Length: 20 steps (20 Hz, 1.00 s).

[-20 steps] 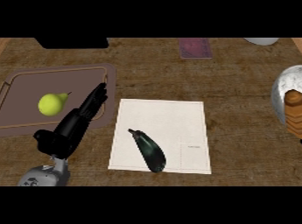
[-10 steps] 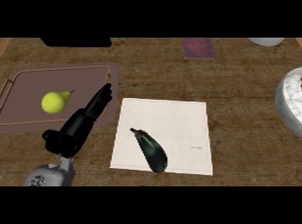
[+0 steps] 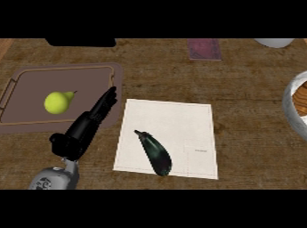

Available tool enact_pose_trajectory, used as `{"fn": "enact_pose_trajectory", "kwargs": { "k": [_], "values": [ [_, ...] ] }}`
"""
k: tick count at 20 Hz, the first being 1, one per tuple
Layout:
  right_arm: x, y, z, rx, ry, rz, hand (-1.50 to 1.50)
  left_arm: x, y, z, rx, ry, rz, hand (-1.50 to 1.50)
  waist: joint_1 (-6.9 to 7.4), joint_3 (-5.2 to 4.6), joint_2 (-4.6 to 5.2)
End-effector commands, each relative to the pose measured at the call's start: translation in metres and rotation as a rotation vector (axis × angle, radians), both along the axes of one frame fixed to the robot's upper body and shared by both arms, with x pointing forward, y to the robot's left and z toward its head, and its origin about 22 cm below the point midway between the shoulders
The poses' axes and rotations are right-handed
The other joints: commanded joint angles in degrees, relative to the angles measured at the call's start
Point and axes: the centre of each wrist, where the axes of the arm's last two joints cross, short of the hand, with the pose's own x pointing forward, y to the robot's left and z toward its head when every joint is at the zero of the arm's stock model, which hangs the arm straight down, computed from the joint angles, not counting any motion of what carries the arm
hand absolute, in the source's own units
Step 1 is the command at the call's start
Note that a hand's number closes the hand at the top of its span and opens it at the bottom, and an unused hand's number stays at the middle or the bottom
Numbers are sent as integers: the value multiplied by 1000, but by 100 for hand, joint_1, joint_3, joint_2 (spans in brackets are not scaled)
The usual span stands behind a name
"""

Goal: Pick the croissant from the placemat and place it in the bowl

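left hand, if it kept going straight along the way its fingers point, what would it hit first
Probably the raised right rim of the brown tray; the black left hand points up-right across that edge, though its height above it is unclear.

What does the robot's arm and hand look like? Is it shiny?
Only one arm shows, the left. Its forearm is light grey and rounded, with small dark markings on its casing. The left hand is glossy black all over, blocky at the palm, with long slim fingers. No cables or sleeve show. The right hand is out of view.
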Motion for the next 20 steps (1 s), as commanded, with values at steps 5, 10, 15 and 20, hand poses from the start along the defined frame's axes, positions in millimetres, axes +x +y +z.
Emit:
{"fn": "enact_pose_trajectory", "kwargs": {
  "k": [5, 10, 15, 20],
  "values": [
    [32, -20, -5, 165, -98, 72, -150, 0, 11, 7, -15, -15, 13, 0, -12, 1, -14],
    [33, -38, 24, 346, -229, -50, -150, -1, -3, 10, -6, 6, 23, 0, -40, 0, -33],
    [6, -88, 22, 502, -284, -189, -150, 2, -5, 3, 2, -15, 2, 0, -64, 5, -8],
    [-31, -131, 16, 604, -325, -286, -150, 4, 1, 14, -7, -10, 5, 0, -3, 17, 20]
  ]
}}
